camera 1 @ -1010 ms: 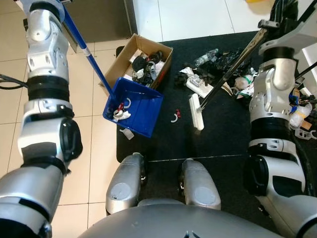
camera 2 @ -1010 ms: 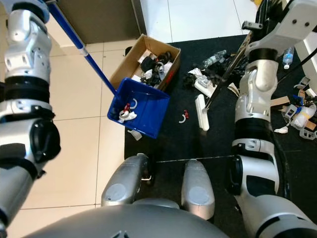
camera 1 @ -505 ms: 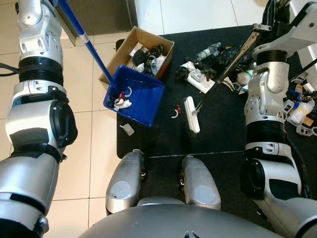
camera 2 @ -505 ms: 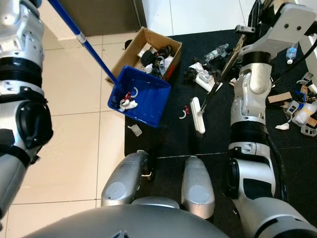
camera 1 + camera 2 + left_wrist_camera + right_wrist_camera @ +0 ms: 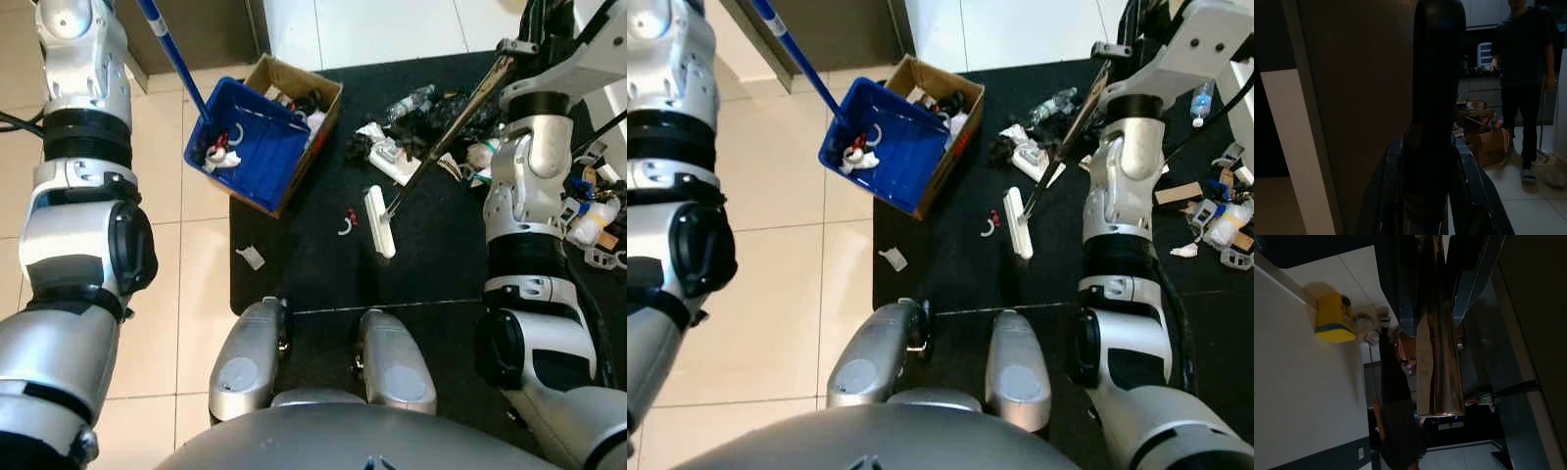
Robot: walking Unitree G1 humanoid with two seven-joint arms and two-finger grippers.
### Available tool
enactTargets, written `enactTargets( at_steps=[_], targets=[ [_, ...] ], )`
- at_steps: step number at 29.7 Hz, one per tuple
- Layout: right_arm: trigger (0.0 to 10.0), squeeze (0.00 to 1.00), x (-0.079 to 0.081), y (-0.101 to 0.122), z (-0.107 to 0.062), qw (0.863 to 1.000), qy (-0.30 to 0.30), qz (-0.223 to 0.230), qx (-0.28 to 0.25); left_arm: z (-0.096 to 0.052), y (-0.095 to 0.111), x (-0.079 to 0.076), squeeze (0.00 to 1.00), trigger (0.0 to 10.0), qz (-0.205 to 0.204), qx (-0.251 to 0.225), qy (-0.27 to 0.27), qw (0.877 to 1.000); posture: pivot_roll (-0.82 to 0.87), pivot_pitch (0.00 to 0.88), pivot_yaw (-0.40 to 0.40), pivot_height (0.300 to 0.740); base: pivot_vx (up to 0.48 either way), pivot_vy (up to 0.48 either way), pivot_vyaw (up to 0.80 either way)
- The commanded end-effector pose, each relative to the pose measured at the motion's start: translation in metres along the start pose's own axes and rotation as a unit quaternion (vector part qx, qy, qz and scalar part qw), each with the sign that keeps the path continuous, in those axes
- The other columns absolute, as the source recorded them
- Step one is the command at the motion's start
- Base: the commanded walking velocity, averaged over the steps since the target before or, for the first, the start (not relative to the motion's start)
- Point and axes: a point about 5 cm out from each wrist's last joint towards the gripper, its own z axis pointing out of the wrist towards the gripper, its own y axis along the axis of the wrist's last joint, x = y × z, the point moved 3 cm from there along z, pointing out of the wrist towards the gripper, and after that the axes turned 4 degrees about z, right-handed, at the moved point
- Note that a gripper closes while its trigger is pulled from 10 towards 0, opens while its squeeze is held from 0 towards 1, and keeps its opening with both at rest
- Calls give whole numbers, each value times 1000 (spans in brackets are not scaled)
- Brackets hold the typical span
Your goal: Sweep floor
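A blue dustpan hangs tilted over the near corner of an open cardboard box, with red and white scraps in it. Its blue handle runs up and to the left. In the left wrist view my left gripper is shut around that dark handle. A broom's white head rests on the black mat, and its long handle slants up to the right. My right gripper is shut on the metallic broom handle. A small red and white hook lies beside the broom head.
A heap of rubbish lies on the mat behind the broom, more clutter at the right edge. A white scrap sits on the mat by its left edge. My feet stand at the mat's near edge. A person stands further off.
The dustpan has risen off the mat's edge and swung back and left over the cardboard box. The broom head has shifted slightly left towards the hook.
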Motion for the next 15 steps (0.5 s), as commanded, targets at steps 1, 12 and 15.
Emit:
enactTargets(
  at_steps=[1, 12, 15],
  targets=[
    [10000, 0, 3, 5, 4, 1000, 8, 2, -13, 3, 16, 1, 0, 10000, 1, -36, 4, 999, 96, 61, 92, 740, 480, 0, 0],
    [10000, 0, 1, 6, 4, 1000, 4, -1, -16, 5, 19, 0, 0, 10000, 4, -45, 2, 999, 95, 56, 96, 740, 480, 0, 0],
    [10000, 0, 0, 6, 4, 1000, 3, -1, -16, 5, 19, 0, 0, 10000, 6, -46, 2, 999, 97, 58, 97, 740, 480, 0, 0]
  ],
)
